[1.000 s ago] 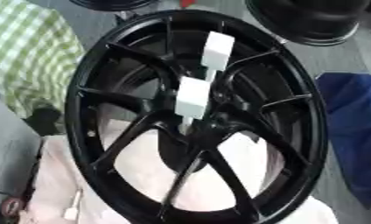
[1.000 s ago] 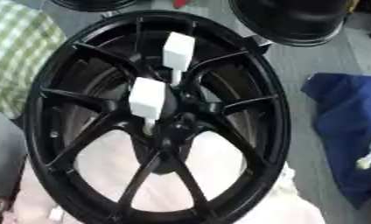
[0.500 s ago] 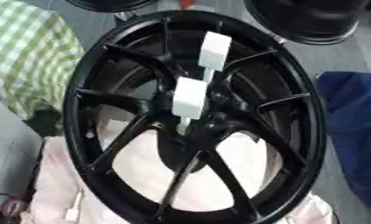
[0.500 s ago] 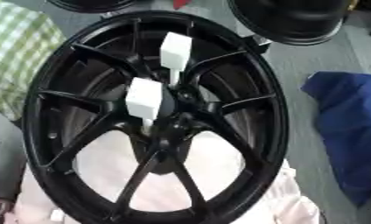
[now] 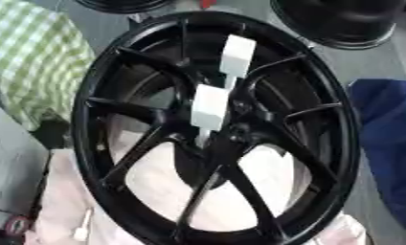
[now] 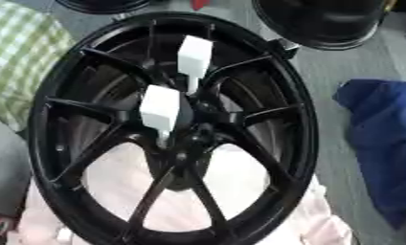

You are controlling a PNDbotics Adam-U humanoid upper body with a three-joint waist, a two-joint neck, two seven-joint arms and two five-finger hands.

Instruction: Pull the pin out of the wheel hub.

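A black multi-spoke wheel [image 5: 215, 129] filled most of both eye views, lying face up with its rim tilted so that the long axis ran from about 11 o'clock to 5 o'clock. Its hub [image 6: 189, 139] sat near the centre, where the spokes met.

Two white block-headed pins stood in the hub area. The nearer pin [image 5: 209, 107] rose just at 11 o'clock from the hub's centre, its thin shank going down into the hub face. The farther pin [image 5: 237, 49] stood toward 12 o'clock from the first, its white head over the spokes and its narrow stem reaching down to the hub's far edge. The two heads were near each other but apart, and both pins were seated in the wheel.

Beneath the wheel lay a pale pink cloth [image 6: 265, 191], visible through the spoke gaps and past the rim at 6 o'clock. A green and white checked fabric [image 5: 35, 67] lay at 10 o'clock, a dark blue cloth [image 6: 382, 143] at 3 o'clock, both beside the rim. Two more black wheels showed partly at the far edge, one at 1 o'clock [image 5: 344, 21] and another at 11 o'clock [image 6: 102, 5]. A small white object [image 5: 81, 232] lay on the pink cloth at 7 o'clock.

Neither robot hand appeared in either view, so how open each was could not be told, and nothing was seen holding the pins.
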